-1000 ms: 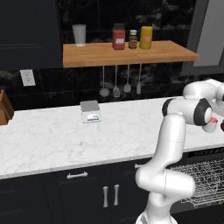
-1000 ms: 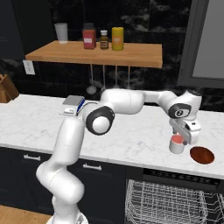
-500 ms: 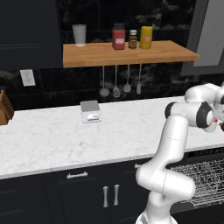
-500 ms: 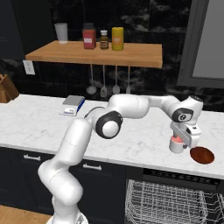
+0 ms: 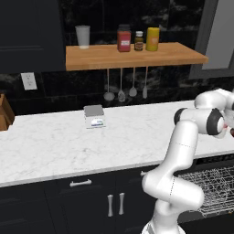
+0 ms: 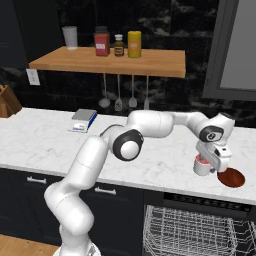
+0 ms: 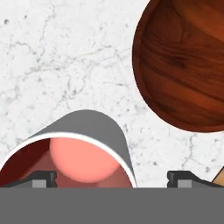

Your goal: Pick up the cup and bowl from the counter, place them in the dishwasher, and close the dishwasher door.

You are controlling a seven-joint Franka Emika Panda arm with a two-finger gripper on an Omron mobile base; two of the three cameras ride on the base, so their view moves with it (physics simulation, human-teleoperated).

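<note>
White marble table [image 6: 150, 165] runs under you, operator, and your claw [image 6: 214, 159] hangs spread wide right over the cup [image 6: 202, 165], nothing gripped yet. From the hand view the cup [image 7: 83, 151] sits at 7 o'clock, only its right wall between the fingertips [image 7: 41, 178], with the bowl [image 7: 186, 65] up at 1 o'clock, just beside it but apart. That's a straddle for a grab, I'd say. Below the table edge the dishwasher rack [image 6: 195, 232] stands pulled out, ready to receive. Count: one cup, one bowl, three jars and one pale tumbler on the wooden shelf [image 6: 107, 60], four utensils hanging.
</note>
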